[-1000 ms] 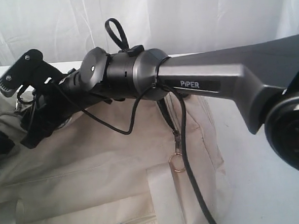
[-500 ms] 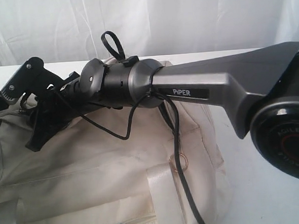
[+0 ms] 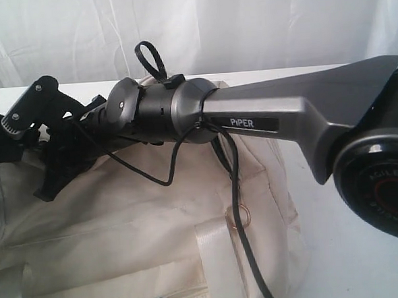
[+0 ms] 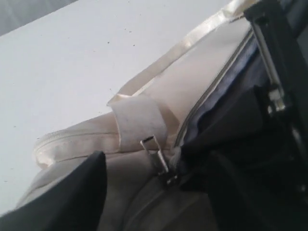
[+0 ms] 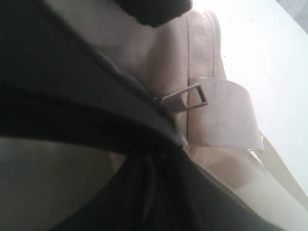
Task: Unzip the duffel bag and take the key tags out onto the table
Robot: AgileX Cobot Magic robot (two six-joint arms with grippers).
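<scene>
My right arm (image 3: 298,112) reaches level across the table (image 3: 354,247) and the duffel bag (image 3: 142,220) lying on it. My right gripper (image 3: 31,142): over the bag's left end, grip indeterminate. My left gripper (image 4: 154,192): fingers apart, apparently released, flanking the zipper pull (image 4: 158,163). Open table surface borders the bag's right edge.
</scene>
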